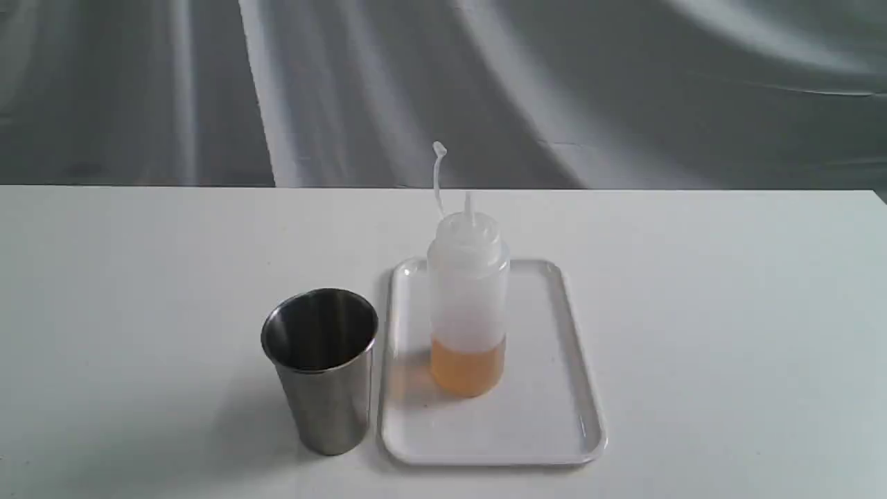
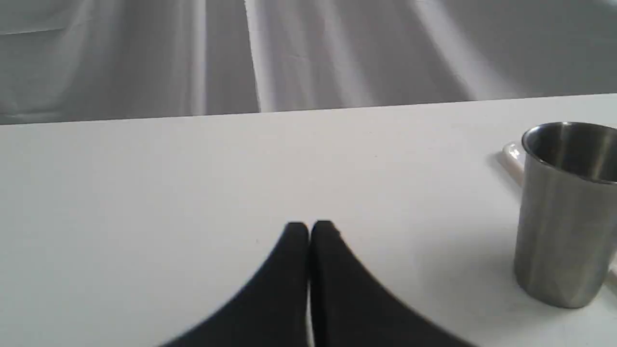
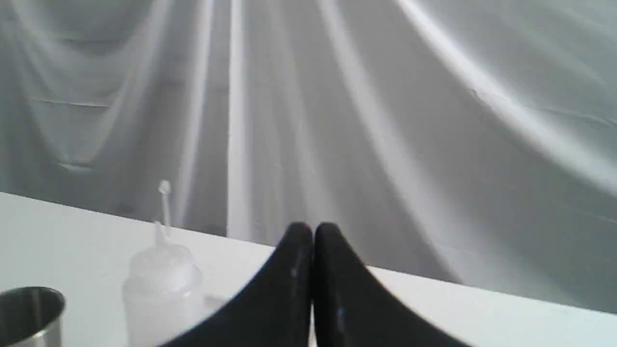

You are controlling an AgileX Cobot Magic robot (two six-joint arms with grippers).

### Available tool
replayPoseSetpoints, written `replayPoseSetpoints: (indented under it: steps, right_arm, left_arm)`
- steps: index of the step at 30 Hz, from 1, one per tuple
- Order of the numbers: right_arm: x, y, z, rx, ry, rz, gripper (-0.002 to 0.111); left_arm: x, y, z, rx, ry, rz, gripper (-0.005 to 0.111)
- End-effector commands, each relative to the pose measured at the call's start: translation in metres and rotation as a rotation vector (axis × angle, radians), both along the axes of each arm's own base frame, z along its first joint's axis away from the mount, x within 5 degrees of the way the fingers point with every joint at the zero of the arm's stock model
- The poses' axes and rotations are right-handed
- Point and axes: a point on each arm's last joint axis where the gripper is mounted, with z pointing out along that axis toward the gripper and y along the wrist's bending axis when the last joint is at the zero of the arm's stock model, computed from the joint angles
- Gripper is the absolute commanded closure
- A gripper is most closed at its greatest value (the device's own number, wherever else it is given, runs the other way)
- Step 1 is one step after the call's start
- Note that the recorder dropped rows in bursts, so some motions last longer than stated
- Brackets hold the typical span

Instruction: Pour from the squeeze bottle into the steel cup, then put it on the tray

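The squeeze bottle [image 1: 468, 305] stands upright on the white tray [image 1: 554, 416], amber liquid filling its lower part and its cap strap sticking up. Just left of the tray stands the steel cup [image 1: 322, 367], upright on the table. Neither arm shows in the exterior view. In the left wrist view my left gripper [image 2: 309, 229] is shut and empty over bare table, with the steel cup [image 2: 564, 212] off to one side and a corner of the tray [image 2: 512, 156] behind it. My right gripper [image 3: 312, 231] is shut and empty, apart from the squeeze bottle [image 3: 161, 289] and the cup's rim [image 3: 29, 313].
A white table [image 1: 727, 312] carries everything, with a grey draped cloth [image 1: 554, 90] hanging behind its far edge.
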Motion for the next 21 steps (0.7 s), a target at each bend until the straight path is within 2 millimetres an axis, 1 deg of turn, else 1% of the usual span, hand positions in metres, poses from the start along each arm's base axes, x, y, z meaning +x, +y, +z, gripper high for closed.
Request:
replayPoseSetpoints:
  steps: [1, 5, 12, 15, 21]
  right_arm:
    - [-0.002, -0.009, -0.012, -0.003, 0.029, -0.078, 0.108]
    - [-0.011, -0.018, -0.023, 0.04, 0.021, -0.163, 0.108]
    - [-0.037, -0.026, -0.03, 0.049, -0.116, -0.288, 0.108]
    - [-0.045, -0.029, -0.041, 0.039, -0.138, -0.341, 0.108]
    - [-0.051, -0.03, -0.064, 0.011, -0.136, -0.388, 0.108]
  left_arm:
    - [0.0, 0.0, -0.001, -0.006, -0.006, 0.002, 0.107]
    - [0.0, 0.0, -0.001, -0.003, -0.006, 0.002, 0.107]
    - [0.0, 0.0, -0.001, -0.003, -0.006, 0.002, 0.107]
    - [0.0, 0.0, -0.001, -0.006, -0.006, 0.003, 0.107]
    - [0.0, 0.0, -0.001, -0.006, -0.006, 0.003, 0.107]
